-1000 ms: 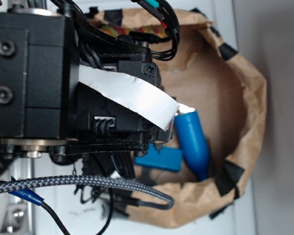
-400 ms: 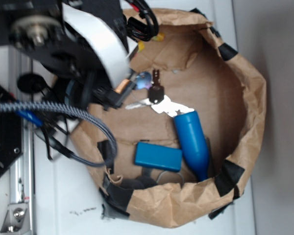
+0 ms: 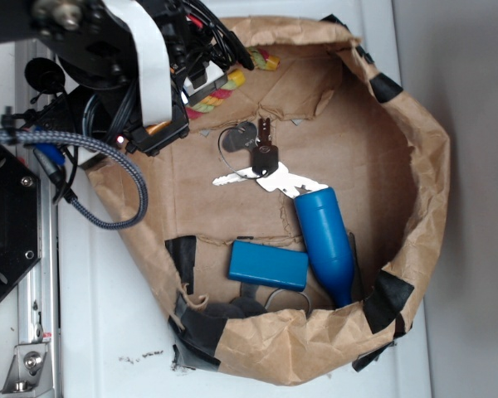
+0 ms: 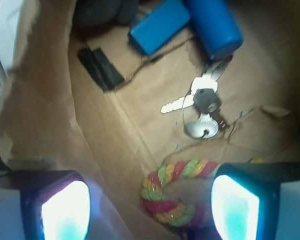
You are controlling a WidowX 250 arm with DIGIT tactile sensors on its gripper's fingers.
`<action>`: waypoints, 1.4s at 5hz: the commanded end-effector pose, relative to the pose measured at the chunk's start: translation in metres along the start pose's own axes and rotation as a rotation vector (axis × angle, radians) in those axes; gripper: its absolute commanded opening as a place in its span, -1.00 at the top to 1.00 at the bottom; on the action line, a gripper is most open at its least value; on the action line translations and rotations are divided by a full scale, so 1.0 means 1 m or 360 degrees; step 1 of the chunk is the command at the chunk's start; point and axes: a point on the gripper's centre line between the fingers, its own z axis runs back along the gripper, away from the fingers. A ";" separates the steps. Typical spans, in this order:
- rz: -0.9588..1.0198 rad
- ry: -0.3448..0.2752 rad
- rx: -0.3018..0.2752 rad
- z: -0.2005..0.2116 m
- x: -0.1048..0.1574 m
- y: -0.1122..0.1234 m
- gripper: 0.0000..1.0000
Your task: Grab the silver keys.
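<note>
My gripper (image 4: 150,205) stood wide and empty above the rope toy (image 4: 177,192). The silver keys (image 3: 261,170) lay untouched on the bag floor, touching the blue bottle (image 3: 325,240). Approach and grasp remained.

Probably lab: railed white bench (image 3: 108,332).

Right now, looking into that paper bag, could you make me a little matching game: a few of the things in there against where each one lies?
Things:
1. silver keys
2. blue block
3. blue bottle-shaped object
4. coloured rope

Places:
A. beside the bottle's narrow end, near black tape
B. under the arm, at the bag's edge
C. middle of the bag floor
D. wide end touching the keys

Pairs: 1-C, 2-A, 3-D, 4-B
</note>
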 end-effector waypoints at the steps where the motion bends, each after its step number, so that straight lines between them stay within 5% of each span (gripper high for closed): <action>1: -0.0096 -0.0023 -0.0022 0.023 0.037 -0.001 -1.00; 3: -0.0098 -0.0060 -0.0016 0.036 0.073 0.014 -1.00; 5: -0.0241 -0.0034 0.0040 0.010 0.092 0.061 -1.00; 7: -0.0420 0.0066 0.0040 -0.024 0.076 0.048 -1.00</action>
